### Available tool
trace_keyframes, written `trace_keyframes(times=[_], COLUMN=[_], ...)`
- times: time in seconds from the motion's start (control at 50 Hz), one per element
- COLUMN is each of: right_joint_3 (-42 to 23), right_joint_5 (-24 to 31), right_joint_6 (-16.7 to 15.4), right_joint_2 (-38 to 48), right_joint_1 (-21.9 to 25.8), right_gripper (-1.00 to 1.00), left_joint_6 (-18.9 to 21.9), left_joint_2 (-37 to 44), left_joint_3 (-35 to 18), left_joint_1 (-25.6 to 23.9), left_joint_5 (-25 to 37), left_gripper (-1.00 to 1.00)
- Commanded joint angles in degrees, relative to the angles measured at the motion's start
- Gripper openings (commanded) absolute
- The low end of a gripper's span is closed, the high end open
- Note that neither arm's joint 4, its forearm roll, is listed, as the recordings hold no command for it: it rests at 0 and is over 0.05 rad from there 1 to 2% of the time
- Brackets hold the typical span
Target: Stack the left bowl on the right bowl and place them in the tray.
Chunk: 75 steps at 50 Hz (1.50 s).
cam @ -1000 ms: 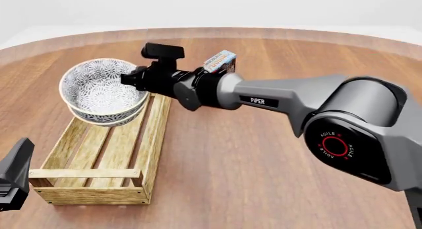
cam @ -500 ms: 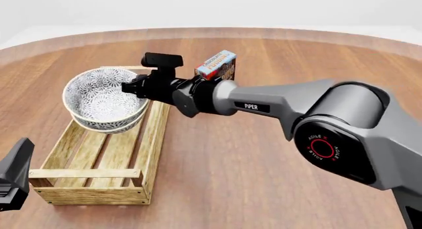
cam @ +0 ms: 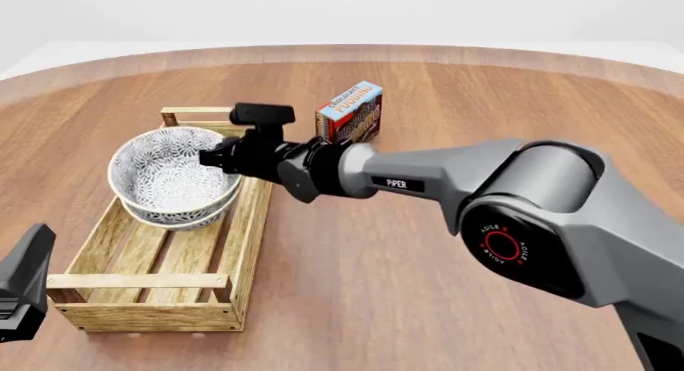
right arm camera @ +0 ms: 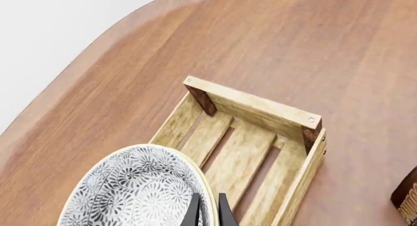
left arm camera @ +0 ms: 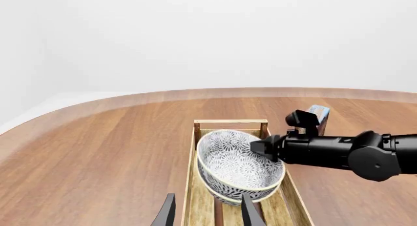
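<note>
- Your right gripper (cam: pixel 217 157) has the stacked bowls (cam: pixel 175 177) pinched by the right rim, left of centre in the front view, jaws narrow on that thin edge — the right wrist view shows the fingers (right arm camera: pixel 193 210) straddling the lip.
- The tray (cam: pixel 248 227) sits under them, lower left of the front frame. The stack looks low over the slats; whether it touches them, I cannot tell.
- Biggest risk: a rim pinch carrying two bowls. The top bowl (left arm camera: pixel 229 156) only nests in the bottom bowl (left arm camera: pixel 225 191), so if your grip catches just one lip, the other could slip or tilt as you lower.
- Let go while the stack hangs tilted and it may rock, roll against the tray's long side, or split apart.
- Watch the tray's right wall: your wrist hangs right above it in the front view, and dropping further could knock the wall and shove the tray across the desk (cam: pixel 449 307).
- The small box (cam: pixel 350 113) stands just behind your forearm, centre top; a swing back on retreat could tip it.
- Your left gripper (left arm camera: pixel 208 214) waits at the bottom edge of its own view, fingers spread wide, holding nothing, close to the tray's near end — moving it forward risks a nudge.
</note>
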Motion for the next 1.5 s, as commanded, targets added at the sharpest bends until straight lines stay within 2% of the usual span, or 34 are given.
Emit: trace_keyframes(times=[0.02,0.42,0.44,0.94,1.5], right_joint_3=[-0.8,-0.6,-0.4,1.6,9.0], right_joint_5=[-0.4,-0.7,-0.8,-2.0,-4.2], right_joint_6=[0.9,0.9,1.0,1.3,1.8], right_joint_2=[0.7,1.8,1.7,0.4,-8.3], right_joint_1=[0.0,0.9,1.0,2.1,-0.4], right_gripper=[-1.00,-1.00,1.00,1.00,1.00], left_joint_6=[0.0,0.0,0.0,0.0,0.0], left_joint_2=[0.0,0.0,0.0,0.0,0.0], left_joint_3=[0.0,0.0,0.0,0.0,0.0], left_joint_1=[0.0,0.0,0.0,0.0,0.0], left_joint_5=[0.0,0.0,0.0,0.0,0.0], left_gripper=[1.00,1.00,1.00,1.00,1.00])
